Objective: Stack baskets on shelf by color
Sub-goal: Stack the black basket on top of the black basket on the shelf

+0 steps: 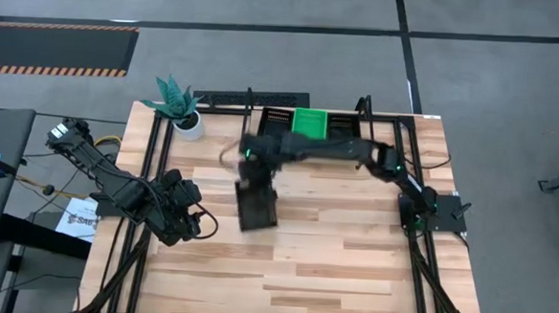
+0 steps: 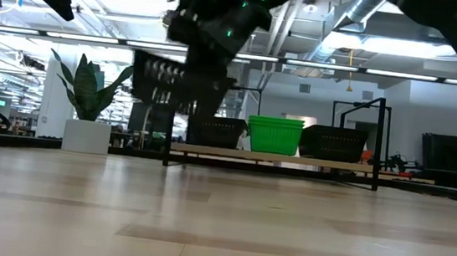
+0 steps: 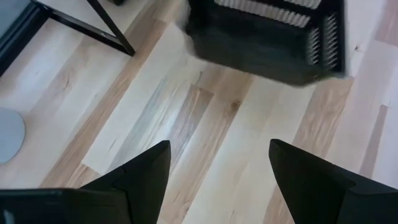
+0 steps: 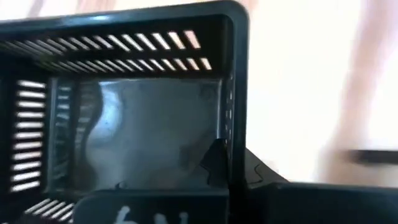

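My right gripper (image 1: pixel 253 169) reaches over the table's middle and is shut on a black basket (image 1: pixel 256 209), which hangs in the air in the low view (image 2: pixel 170 80). On the shelf (image 1: pixel 263 100) at the far edge stand a black basket (image 2: pixel 215 131), a green basket (image 2: pixel 275 135) and another black basket (image 2: pixel 334 142), side by side. My left gripper (image 1: pixel 195 221) waits open to the left of the held basket; its wrist view shows that basket (image 3: pixel 267 37) ahead of its fingers (image 3: pixel 217 146). My right gripper (image 4: pixel 233 168) holds the black basket by one wall near a corner (image 4: pixel 231 118), with one finger (image 4: pixel 216 163) inside the basket and the other outside. It comes at it from above. The basket is lifted clear of the table and hangs tilted below the gripper.
A teal plant in a white pot (image 1: pixel 181 108) stands at the far left of the table, next to the shelf. Black frame rails (image 1: pixel 154 169) run along the table's left and right sides. Bare wood (image 1: pixel 302 273) lies toward the near edge.
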`<action>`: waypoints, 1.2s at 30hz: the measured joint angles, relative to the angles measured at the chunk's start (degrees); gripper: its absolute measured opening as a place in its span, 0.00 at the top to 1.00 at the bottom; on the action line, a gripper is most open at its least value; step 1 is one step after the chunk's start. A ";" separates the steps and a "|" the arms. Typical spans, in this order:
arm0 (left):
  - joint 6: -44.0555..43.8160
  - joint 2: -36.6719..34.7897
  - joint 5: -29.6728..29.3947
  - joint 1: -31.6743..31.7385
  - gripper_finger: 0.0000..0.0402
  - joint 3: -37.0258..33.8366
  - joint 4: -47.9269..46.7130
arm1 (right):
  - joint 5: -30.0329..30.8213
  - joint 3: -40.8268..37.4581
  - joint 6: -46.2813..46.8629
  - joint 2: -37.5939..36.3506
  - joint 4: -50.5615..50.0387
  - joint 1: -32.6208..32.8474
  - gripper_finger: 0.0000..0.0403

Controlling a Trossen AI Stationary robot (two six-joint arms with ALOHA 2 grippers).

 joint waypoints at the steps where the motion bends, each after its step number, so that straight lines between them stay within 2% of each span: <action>1: 0.00 0.02 -0.02 0.00 0.35 0.00 -0.07 | 0.03 0.56 -0.31 -1.41 -0.94 -1.05 0.99; 10: 0.02 -0.04 -1.87 0.00 0.35 0.03 -0.87 | 2.54 2.03 0.71 -13.60 0.60 -14.53 0.99; 14: 0.25 -0.03 -2.82 0.15 0.35 0.04 -1.17 | 2.25 1.90 3.38 -14.50 2.83 -21.53 0.99; 17: 0.66 -0.03 -2.99 0.17 0.35 0.04 -1.17 | -1.00 1.88 4.65 -13.81 3.36 -24.89 0.99; 21: 0.63 -0.03 -2.97 0.17 0.35 0.04 -1.22 | -3.54 1.77 3.13 -10.83 3.12 -26.46 0.99; 28: 0.59 0.00 -2.95 0.17 0.35 0.04 -1.30 | -4.08 1.84 -0.87 -7.34 3.97 -27.08 0.98; 36: -0.15 0.00 -2.97 0.17 0.35 0.04 -1.30 | -3.84 1.86 -3.83 -7.18 5.05 -28.05 0.99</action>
